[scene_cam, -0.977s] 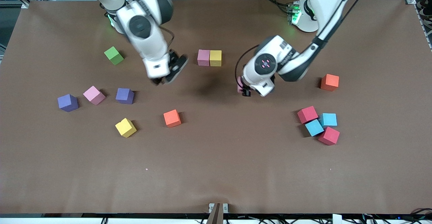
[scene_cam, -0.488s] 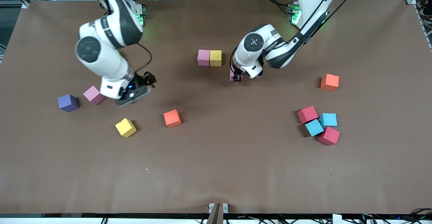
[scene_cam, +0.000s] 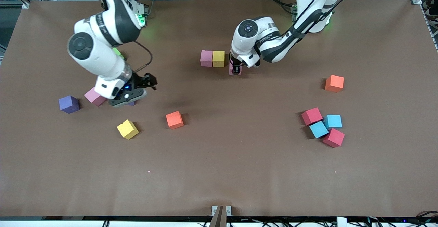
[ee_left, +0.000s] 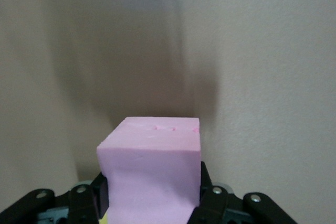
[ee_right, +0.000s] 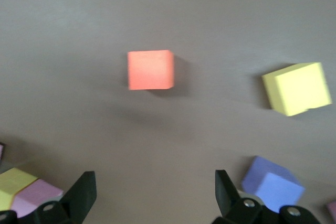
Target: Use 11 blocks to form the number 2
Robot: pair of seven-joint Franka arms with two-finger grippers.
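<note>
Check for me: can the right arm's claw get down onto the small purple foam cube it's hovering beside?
Probably yes. The right claw is open, off to one side of the small purple foam cube, with bare brown table around it. The nearest neighbour, a pink foam cube, sits apart toward the right arm's end.

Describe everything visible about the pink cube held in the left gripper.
The pink cube is a small matte foam block with slightly dented faces and soft edges. The left gripper is shut on it, fingers pressing two of its sides, upright. It hangs just beside the yellow cube of the pink-and-yellow pair; it does not touch that cube, but whether it touches the table cannot be told.
</note>
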